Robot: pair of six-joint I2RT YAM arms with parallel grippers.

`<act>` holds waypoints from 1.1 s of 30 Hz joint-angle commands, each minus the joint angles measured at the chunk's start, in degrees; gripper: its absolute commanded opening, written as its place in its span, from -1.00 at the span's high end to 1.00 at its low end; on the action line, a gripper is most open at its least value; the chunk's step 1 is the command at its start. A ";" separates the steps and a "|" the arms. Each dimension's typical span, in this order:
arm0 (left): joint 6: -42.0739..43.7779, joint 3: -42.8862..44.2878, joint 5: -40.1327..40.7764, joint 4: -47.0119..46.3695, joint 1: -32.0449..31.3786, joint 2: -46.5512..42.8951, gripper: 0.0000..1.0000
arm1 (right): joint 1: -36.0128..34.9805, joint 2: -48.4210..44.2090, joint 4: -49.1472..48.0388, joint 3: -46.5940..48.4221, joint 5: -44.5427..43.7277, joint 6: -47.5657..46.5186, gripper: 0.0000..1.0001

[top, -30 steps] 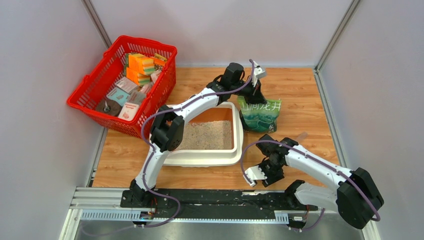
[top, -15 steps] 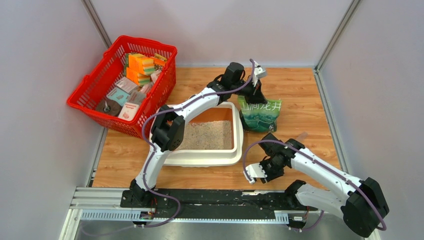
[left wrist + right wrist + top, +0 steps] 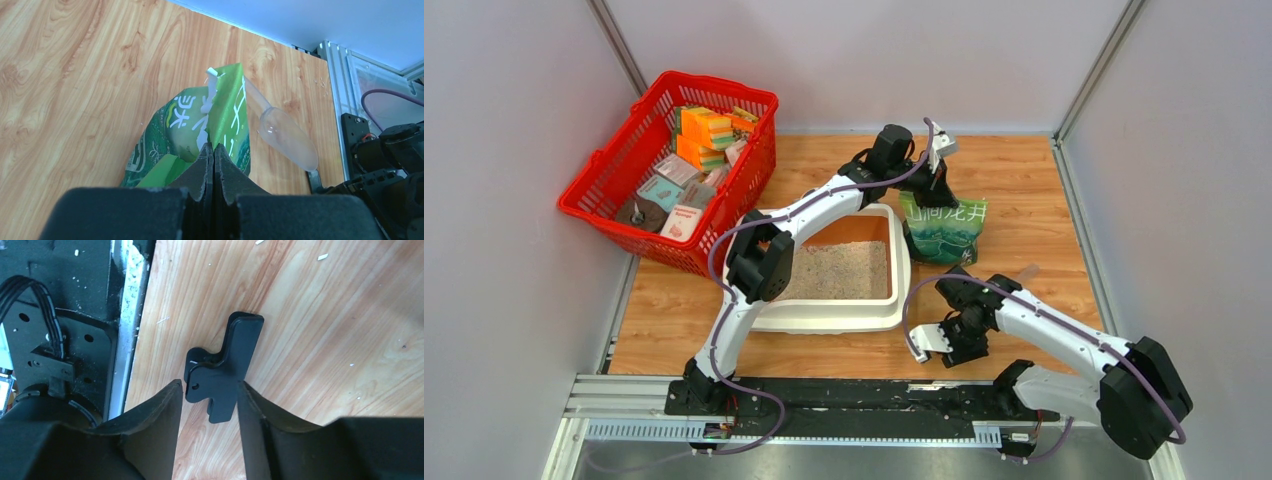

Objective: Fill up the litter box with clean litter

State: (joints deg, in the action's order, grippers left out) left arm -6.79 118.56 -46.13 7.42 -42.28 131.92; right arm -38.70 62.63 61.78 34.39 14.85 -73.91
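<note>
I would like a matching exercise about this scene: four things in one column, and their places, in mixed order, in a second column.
Things:
1. green bag
2. black clip
3. clean litter
4. clear scoop

Places:
a. inside the litter box
b. lying beside the green bag
c. between the fingers of the right gripper
d. pinched at its top by the left gripper

Pairs: 1-d, 2-c, 3-a, 4-b

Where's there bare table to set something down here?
Bare wood: left of the litter box, nearer than the red basket; and the far right corner beyond the green bag. Crowded: the left claw pinches the bag beside the box, and the right claw brackets a black clip at the near edge.
</note>
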 commanded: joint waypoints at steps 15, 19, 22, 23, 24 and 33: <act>-0.95 3.69 -0.80 -0.74 -0.08 1.68 1.00 | 0.20 -0.06 -3.86 -2.84 -2.02 2.98 0.00; -0.95 3.87 -0.89 -0.65 -0.17 1.68 1.00 | 0.20 -0.13 -3.34 -1.88 -2.46 4.30 0.22; -0.25 4.04 -1.16 -0.04 -0.17 1.59 1.00 | 0.20 -2.33 -0.36 -0.03 -2.90 4.47 0.38; 0.10 4.13 -1.24 0.31 -0.17 1.50 1.00 | 0.20 -2.95 0.79 0.84 -2.81 4.56 0.43; 0.54 4.13 -1.51 1.10 -0.17 1.24 1.00 | 0.29 -3.48 1.93 2.94 -2.72 4.74 0.57; 12.23 -0.35 -1.68 8.29 -0.35 -3.16 1.00 | 3.01 -6.64 8.18 8.76 -0.17 8.60 1.00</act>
State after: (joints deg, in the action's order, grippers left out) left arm -2.17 119.52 -47.33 9.50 -42.48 132.20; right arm -37.15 56.80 67.26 40.69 13.63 -67.88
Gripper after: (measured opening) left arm 0.010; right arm 0.009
